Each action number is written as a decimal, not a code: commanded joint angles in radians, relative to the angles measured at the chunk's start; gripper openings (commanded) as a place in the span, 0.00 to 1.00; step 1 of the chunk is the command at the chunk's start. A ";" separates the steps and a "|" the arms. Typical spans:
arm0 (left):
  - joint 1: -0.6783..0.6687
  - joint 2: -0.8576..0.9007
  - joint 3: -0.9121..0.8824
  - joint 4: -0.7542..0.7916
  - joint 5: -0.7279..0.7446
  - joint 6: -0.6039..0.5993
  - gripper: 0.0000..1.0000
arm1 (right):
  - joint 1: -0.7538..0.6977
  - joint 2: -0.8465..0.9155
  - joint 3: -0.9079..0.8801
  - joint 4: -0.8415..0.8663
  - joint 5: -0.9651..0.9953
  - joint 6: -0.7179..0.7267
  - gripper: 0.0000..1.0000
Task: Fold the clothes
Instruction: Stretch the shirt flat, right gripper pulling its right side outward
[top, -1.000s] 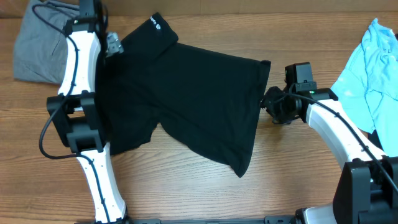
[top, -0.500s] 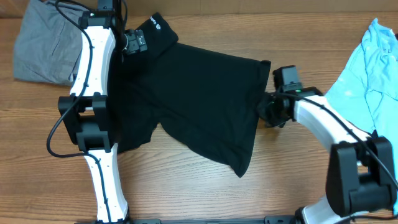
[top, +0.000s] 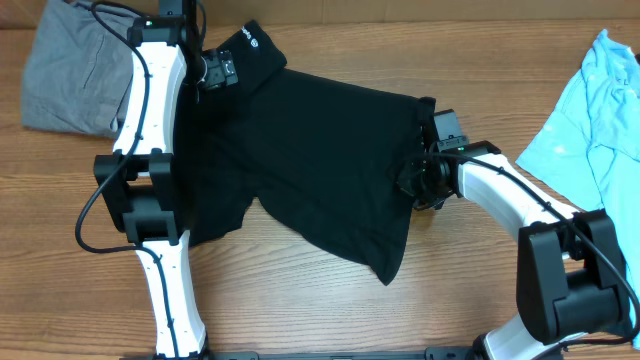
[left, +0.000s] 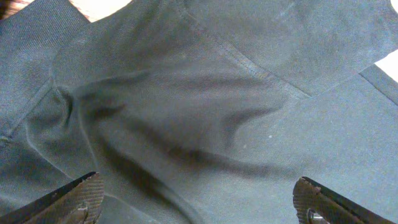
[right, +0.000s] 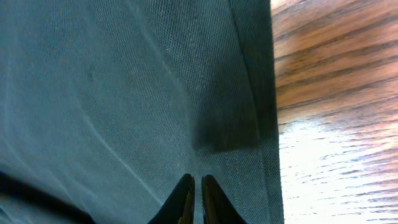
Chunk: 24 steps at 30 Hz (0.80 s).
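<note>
The right gripper (right: 194, 198), nearly closed, hid part of the black T-shirt (top: 310, 150) at its right hem; any pinch was unclear. The left gripper (left: 199, 198) gaped wide over wrinkles.

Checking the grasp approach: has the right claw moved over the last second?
Yes. The right claw has shifted leftward, off the bare table and onto the black T-shirt at its right hem.

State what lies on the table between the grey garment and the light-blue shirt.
The black T-shirt lies spread out between them, as the overhead view shows.
</note>
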 joint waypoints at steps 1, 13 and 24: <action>-0.007 0.006 0.020 -0.001 0.011 0.000 1.00 | -0.002 0.022 -0.002 -0.002 -0.027 0.004 0.09; -0.007 0.006 0.020 0.007 0.011 0.000 1.00 | -0.002 0.024 -0.002 -0.044 -0.055 -0.005 0.06; -0.007 0.006 0.020 0.007 0.011 0.001 1.00 | -0.002 0.107 -0.002 -0.053 0.021 -0.005 0.04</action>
